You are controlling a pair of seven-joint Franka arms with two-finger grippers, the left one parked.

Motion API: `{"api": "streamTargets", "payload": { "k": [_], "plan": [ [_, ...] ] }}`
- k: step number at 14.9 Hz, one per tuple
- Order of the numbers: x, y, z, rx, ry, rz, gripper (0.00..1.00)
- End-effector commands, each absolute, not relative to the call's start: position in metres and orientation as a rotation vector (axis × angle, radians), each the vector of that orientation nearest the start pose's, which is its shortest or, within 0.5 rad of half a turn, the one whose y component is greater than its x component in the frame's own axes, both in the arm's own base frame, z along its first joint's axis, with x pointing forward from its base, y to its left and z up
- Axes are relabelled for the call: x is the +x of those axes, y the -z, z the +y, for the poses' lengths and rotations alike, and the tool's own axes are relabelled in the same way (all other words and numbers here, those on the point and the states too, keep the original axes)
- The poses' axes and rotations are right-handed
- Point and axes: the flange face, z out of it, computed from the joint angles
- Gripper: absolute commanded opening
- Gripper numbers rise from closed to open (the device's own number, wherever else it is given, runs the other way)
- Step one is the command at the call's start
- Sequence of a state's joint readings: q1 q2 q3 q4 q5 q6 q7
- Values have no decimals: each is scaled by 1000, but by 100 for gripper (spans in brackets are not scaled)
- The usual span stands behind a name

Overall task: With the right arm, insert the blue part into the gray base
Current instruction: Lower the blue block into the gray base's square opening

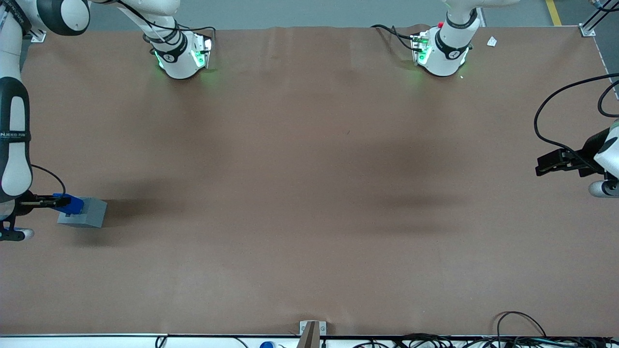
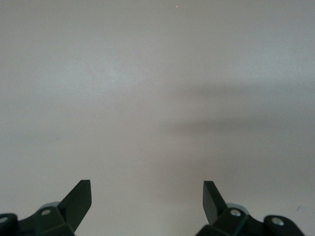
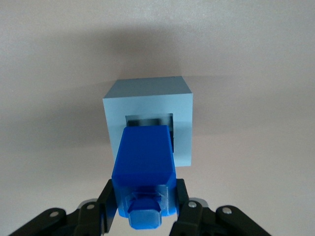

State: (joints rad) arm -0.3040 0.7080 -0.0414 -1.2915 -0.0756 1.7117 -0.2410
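- Black gripper [image 3: 144,209] fingers are clamped on the blue part [image 3: 143,167], which hangs just above the gray base [image 3: 147,120].
- Blue part's leading end overlaps the square socket [image 3: 149,120] but looks not yet seated; if it is tilted or offset, it could catch the rim and jam or shove the base.
- At the working arm's end of the table, the right arm [image 1: 13,145] reaches low over the base.

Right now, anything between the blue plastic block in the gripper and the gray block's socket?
Nothing: gripper holds blue block at gray block's socket, per right wrist view.
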Motion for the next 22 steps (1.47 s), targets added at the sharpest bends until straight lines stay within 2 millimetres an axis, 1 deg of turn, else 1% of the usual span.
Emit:
{"api": "streamTargets", "payload": {
  "k": [1, 13, 22],
  "plan": [
    [668, -306, -246, -3124, -475, 80, 0],
    [671, -306, -250, -3130, -451, 57, 1],
    [673, -299, -251, -3130, -451, 56, 1]
  ]
}}
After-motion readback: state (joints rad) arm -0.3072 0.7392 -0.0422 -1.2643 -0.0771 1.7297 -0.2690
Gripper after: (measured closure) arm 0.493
